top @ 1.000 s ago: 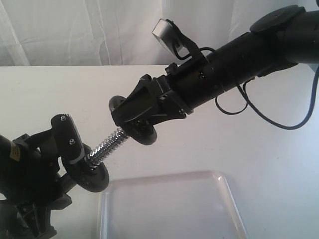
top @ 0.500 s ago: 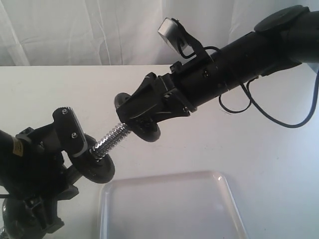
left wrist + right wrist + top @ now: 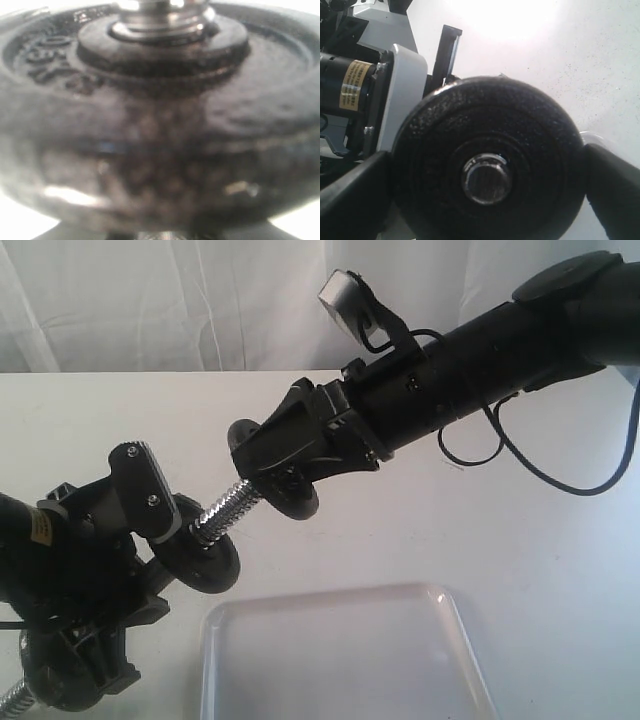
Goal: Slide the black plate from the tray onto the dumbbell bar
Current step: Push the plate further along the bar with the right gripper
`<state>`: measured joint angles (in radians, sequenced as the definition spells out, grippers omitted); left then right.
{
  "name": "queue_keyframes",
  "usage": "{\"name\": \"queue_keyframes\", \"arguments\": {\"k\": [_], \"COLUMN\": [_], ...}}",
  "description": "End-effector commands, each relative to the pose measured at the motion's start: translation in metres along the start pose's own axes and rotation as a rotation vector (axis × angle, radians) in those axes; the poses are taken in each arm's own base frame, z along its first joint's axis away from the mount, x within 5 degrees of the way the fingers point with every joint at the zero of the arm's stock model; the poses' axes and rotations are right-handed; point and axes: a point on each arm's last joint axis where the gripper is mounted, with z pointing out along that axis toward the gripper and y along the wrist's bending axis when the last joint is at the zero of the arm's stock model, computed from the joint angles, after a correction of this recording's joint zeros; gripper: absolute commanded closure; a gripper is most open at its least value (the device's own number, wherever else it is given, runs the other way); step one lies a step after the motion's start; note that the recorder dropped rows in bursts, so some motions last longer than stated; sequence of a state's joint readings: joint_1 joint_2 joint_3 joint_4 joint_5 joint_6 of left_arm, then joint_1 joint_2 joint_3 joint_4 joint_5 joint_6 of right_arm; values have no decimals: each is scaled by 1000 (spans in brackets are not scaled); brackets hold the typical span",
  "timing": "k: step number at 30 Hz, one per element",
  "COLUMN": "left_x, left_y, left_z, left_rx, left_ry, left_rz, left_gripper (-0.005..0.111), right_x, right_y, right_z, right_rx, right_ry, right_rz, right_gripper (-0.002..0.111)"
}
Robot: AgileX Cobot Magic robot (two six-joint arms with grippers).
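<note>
Right gripper point(image 3: 282, 472) pinches the black plate point(image 3: 487, 170) by its rim, a finger point(image 3: 350, 197) on each side. The plate is aloft and tilted, off the tray point(image 3: 340, 655), which lies below the gripper and well apart. The tip of the dumbbell bar point(image 3: 225, 512) sits inside the plate's central hole, and the hole's edge rings it closely. Bare thread runs from the plate down to a seated black disc point(image 3: 205, 555). This disc is just ahead of the left gripper point(image 3: 150, 540), which is clamped on the bar. White table point(image 3: 540, 540) beneath.
</note>
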<state>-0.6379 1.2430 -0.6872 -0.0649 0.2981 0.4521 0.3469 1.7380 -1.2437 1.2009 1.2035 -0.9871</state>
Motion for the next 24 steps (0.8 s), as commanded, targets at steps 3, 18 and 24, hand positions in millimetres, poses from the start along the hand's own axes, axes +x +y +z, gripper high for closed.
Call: {"name": "queue_keyframes", "arguments": {"k": [3,18,24], "left_x": [-40,-41,-41], "left_y": [22,23,23], "left_z": [-27,-28,-28], "left_rx": [-236,-244,-245], "left_ry": [-385,-397,-399], "left_rz": [-21,-21,-21], "left_gripper": [107,107,107], "right_x": [-4,-3,-3], "right_y": [4,9,9], "right_z": [-1,5,5], "right_rx": [-45,-57,-57], "right_ry": [-38,-23,-24], "right_rz": [15,8,-1], "right_gripper": [108,107,61]}}
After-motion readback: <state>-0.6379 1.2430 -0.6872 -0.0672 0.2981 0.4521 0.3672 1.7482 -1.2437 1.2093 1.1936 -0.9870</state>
